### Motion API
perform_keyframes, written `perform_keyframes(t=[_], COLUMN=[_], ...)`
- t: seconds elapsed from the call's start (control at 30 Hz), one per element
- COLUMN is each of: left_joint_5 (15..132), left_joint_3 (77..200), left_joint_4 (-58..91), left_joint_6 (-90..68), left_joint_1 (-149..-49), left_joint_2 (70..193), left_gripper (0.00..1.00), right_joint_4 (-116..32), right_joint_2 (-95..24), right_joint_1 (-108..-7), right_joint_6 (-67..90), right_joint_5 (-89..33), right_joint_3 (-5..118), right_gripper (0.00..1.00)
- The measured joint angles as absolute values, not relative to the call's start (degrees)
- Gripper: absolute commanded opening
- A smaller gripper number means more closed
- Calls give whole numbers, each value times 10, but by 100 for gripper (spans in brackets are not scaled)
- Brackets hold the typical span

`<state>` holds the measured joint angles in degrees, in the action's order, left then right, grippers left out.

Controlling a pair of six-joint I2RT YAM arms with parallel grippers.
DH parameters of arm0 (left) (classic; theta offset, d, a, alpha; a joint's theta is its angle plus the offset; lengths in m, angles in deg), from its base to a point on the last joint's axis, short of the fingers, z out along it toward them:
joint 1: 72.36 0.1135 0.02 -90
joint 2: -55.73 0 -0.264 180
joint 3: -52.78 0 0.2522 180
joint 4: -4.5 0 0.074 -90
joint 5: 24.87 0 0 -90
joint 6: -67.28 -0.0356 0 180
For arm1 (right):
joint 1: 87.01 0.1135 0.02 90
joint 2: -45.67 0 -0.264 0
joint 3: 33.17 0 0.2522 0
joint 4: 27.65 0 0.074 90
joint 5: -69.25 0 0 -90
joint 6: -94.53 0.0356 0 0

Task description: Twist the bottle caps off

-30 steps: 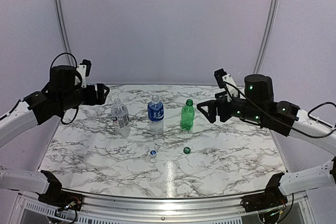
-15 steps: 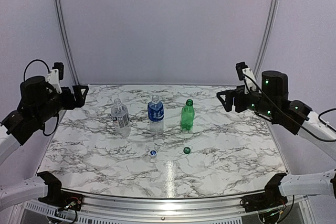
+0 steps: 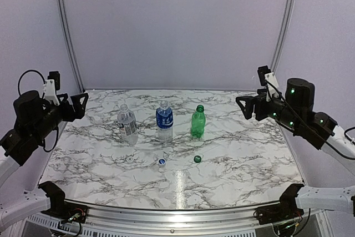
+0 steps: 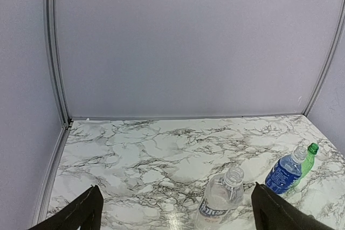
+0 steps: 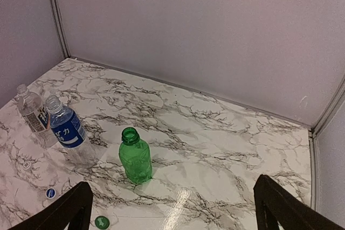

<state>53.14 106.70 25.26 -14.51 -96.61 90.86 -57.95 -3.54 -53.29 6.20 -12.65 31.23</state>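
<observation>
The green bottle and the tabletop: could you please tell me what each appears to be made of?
The green bottle: probably translucent glossy plastic; its tinted wall looks see-through. The tabletop: glossy marble-look surface, stone or laminate unclear; grey veins, bright glare.

Marble table (image 3: 249,156) under bottles (image 3: 164,118), caps (image 3: 161,161)

The table (image 3: 249,159) is white marble veined in grey and black. The white-labelled bottle (image 3: 127,124) and the blue-labelled bottle (image 3: 164,119) are clear-bodied; the green bottle (image 3: 198,122) is green throughout. In the top view, near each one's six o'clock lies the whitish-clear cap (image 3: 130,159), the blue cap (image 3: 161,162) and the green cap (image 3: 197,159) respectively. The walls (image 3: 177,26) are pale lilac.
</observation>
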Motion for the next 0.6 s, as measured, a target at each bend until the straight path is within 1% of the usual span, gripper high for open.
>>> perform_keyframes(t=[0.6], left_joint_5=[526], left_joint_3=[1054], left_joint_4=[244], left_joint_6=[-158], left_joint_1=[-966], left_joint_2=[877], left_gripper=[99], right_joint_4=[-579], right_joint_2=[-8], right_joint_1=[-533], right_joint_6=[55], right_joint_5=[-120], right_joint_3=[291], right_gripper=[98])
